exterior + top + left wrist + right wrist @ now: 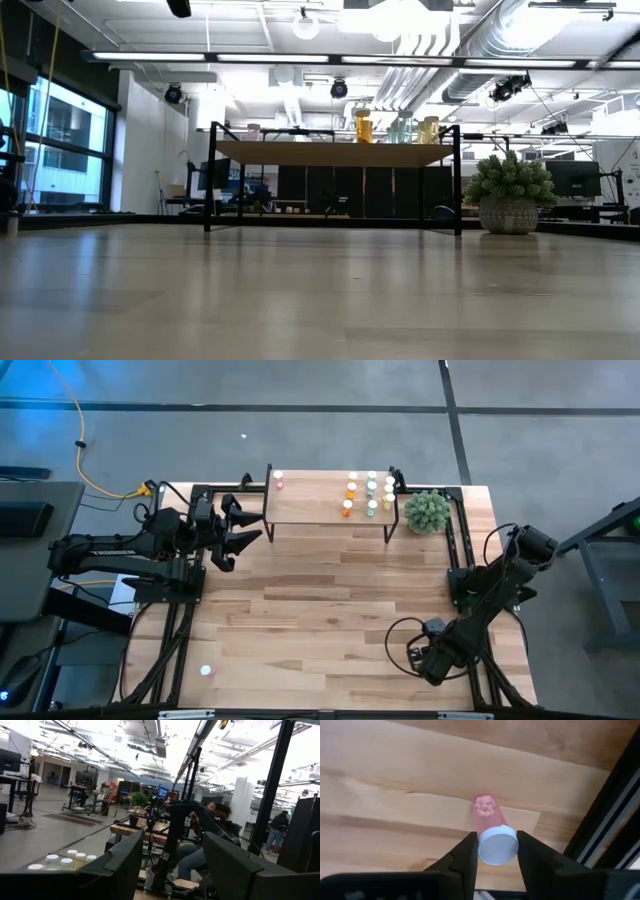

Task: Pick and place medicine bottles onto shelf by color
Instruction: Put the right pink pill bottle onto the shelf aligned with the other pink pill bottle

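The shelf (320, 508) stands at the table's far edge and also shows in the low view (335, 153). On its top stand a lone pink bottle (278, 482) at the left and rows of orange (350, 496), pale green (371, 497) and yellowish (389, 493) bottles at the right. My right gripper (418, 658) is at the table's near right, shut on a pink bottle (487, 820). My left gripper (248, 526) is open and empty beside the shelf's left end. One small pale bottle (207, 670) stands on the table at the near left. My right gripper pinches the pink bottle's white cap (497, 845) between its two fingers (467, 852), one on each side. The fingers come from above, pointing down. The bottle's body points away from the gripper toward the tabletop; whether its base touches the wood, I cannot tell.
A round green plant (427, 510) in a pot stands just right of the shelf. Black frame rails (460, 530) run along the table's left and right sides. The wide wooden middle of the table (320, 610) is bare. People sit beyond the table in the left wrist view (215, 820).
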`<state>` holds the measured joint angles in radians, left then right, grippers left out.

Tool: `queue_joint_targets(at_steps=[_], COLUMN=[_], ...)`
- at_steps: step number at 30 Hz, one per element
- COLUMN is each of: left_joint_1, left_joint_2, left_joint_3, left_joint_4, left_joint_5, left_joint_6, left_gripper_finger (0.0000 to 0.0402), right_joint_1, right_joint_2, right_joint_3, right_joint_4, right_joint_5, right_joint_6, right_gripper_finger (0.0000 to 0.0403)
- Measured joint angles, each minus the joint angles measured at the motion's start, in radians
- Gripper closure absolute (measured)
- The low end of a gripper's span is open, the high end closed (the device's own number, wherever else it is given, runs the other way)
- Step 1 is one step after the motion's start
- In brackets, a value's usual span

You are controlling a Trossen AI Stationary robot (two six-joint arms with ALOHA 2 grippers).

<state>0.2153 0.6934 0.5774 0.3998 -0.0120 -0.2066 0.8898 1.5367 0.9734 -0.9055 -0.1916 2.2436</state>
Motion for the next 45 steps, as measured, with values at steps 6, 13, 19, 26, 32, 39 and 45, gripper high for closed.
queue_joint_targets(at_steps=[6,13,19,26,32,39,45], left_joint_1=[0.000,0.000,0.000,0.000,-0.004,-0.030,-0.047], left_joint_2=[0.000,0.004,0.086,0.264,0.462,0.668,0.766], left_joint_3=[0.000,0.019,0.198,0.346,0.397,0.427,0.430], left_joint_4=[-0.010,-0.093,-0.454,-0.653,-0.650,-0.580,-0.485], left_joint_5=[0.034,-0.025,-0.026,0.081,0.220,0.269,0.275], left_joint_6=[-0.001,-0.068,-0.044,-0.080,-0.108,-0.078,-0.078], left_gripper_finger=[0.0206,0.0200,0.0159,0.0100,0.0087,0.0089,0.0090], right_joint_1=[-0.037,-0.248,-0.487,-0.700,-0.790,-0.811,-0.814], right_joint_2=[-0.087,-0.166,-0.148,-0.118,-0.094,-0.035,0.000], right_joint_3=[0.066,0.162,0.259,0.328,0.333,0.333,0.332], right_joint_4=[-0.048,-0.045,0.044,0.111,0.266,0.339,0.400], right_joint_5=[0.250,0.593,0.562,0.448,0.327,0.215,0.208], right_joint_6=[-0.054,-0.458,-0.965,-1.389,-1.616,-1.771,-1.836], right_gripper_finger=[0.0293,0.0294,0.0294,0.0294,0.0294,0.0294,0.0295])
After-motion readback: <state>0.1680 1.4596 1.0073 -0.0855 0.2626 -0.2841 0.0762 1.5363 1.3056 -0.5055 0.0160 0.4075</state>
